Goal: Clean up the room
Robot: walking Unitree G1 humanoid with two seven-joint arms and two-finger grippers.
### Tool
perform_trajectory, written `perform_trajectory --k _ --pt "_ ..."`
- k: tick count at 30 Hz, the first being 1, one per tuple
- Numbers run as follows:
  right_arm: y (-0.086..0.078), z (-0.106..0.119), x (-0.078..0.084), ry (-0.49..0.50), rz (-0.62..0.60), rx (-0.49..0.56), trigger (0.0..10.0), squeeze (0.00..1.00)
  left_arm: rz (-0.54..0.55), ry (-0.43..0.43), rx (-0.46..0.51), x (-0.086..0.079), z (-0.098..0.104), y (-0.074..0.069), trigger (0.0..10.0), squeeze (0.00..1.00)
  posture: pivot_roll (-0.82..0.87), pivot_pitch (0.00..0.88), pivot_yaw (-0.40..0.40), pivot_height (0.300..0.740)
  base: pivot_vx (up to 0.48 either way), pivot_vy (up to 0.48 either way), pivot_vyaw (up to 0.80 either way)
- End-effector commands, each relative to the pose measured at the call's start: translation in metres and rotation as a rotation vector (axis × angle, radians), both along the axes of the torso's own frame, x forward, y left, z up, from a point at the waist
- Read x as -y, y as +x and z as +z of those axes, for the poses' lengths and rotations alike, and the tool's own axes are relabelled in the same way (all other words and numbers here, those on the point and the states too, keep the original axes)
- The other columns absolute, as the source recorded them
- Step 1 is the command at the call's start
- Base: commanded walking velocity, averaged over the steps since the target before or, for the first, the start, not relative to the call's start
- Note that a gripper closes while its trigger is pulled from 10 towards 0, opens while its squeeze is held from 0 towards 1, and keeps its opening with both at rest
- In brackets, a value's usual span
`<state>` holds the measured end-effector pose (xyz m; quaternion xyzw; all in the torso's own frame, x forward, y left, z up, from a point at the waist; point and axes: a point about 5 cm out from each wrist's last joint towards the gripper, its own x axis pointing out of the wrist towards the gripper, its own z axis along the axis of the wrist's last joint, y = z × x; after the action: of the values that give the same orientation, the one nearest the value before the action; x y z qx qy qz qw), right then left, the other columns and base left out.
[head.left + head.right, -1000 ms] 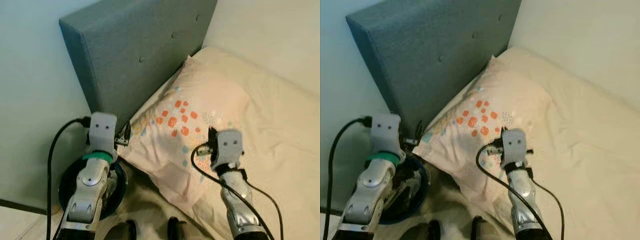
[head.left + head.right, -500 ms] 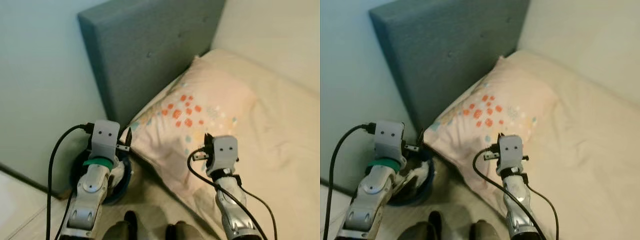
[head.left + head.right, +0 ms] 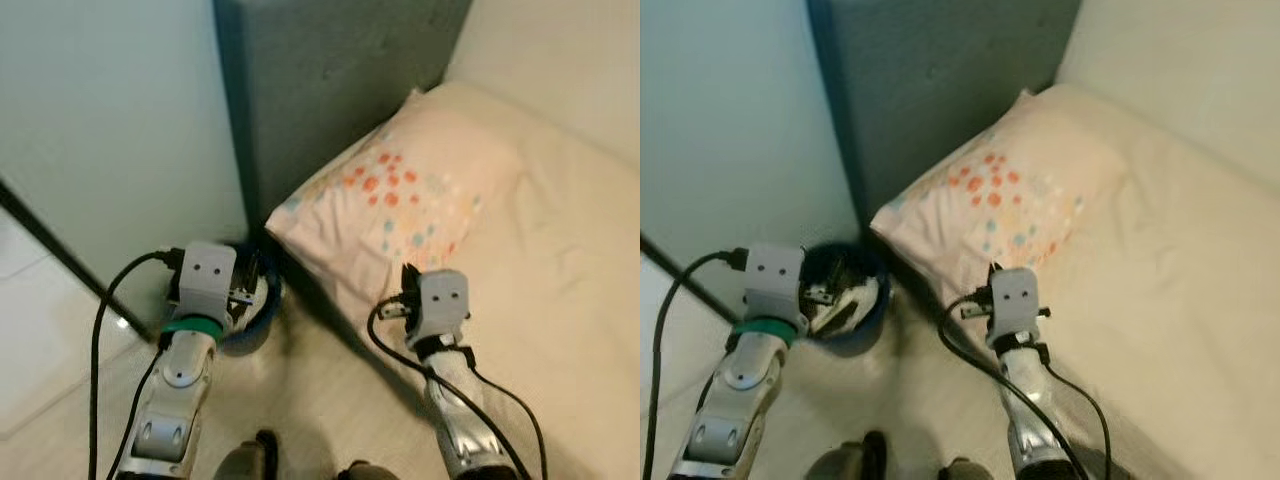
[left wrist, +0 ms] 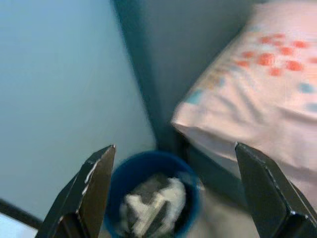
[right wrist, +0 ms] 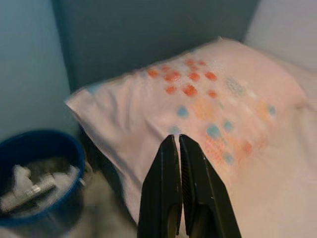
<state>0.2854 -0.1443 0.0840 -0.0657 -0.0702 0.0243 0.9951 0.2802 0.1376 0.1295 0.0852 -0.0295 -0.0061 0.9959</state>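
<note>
Left gripper (image 4: 173,188), jaws wide and empty, hovers above a round blue waste bin (image 3: 845,300) at lower left; right gripper (image 5: 181,188), pinched closed, faces the dotted pink pillow (image 3: 400,205). Likely next: finding more litter.

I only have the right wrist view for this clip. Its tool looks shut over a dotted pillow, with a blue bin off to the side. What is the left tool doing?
Observer: The left tool is open, held above the blue bin.
Reviewer: Is the bin under the bed?
Observer: No, it stands on the floor beside the grey headboard, against the wall.
Reviewer: Is the pillow flat on the mattress?
Observer: Its corner overhangs the bed edge, near the bin; the pillow lies against the headboard.
</note>
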Motion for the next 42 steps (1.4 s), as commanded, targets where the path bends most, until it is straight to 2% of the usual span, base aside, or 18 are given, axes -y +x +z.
perform_trajectory --k 1,23,29,33,42 --pt "-0.003 -0.005 0.003 0.012 -0.021 -0.016 10.0 0.0 -0.006 0.005 -0.009 0.0 -0.003 -0.002 10.0 0.0 -0.05 0.102 0.001 0.735 -0.337 0.0 0.0" --pt "-0.001 -0.008 0.004 0.009 -0.023 -0.026 10.0 0.0 -0.006 0.01 -0.009 0.0 -0.004 0.001 10.0 0.0 -0.05 0.094 0.001 0.735 -0.311 0.0 0.0" --pt "0.0 -0.01 0.004 0.032 -0.027 -0.035 10.0 0.0 -0.017 -0.006 -0.033 0.0 -0.007 0.001 10.0 0.0 -0.05 0.093 0.001 0.735 0.0 0.0 0.0" --pt "0.001 -0.011 0.005 0.03 -0.027 -0.042 10.0 0.0 -0.03 -0.043 -0.09 0.0 -0.015 0.001 10.0 0.0 -0.05 0.084 -0.002 0.735 0.0 0.0 -0.77" --pt "0.001 -0.012 0.006 0.034 -0.026 -0.048 10.0 0.0 -0.022 -0.083 -0.11 -0.003 -0.017 0.003 10.0 0.0 -0.05 0.083 -0.004 0.735 0.0 0.0 -0.8"
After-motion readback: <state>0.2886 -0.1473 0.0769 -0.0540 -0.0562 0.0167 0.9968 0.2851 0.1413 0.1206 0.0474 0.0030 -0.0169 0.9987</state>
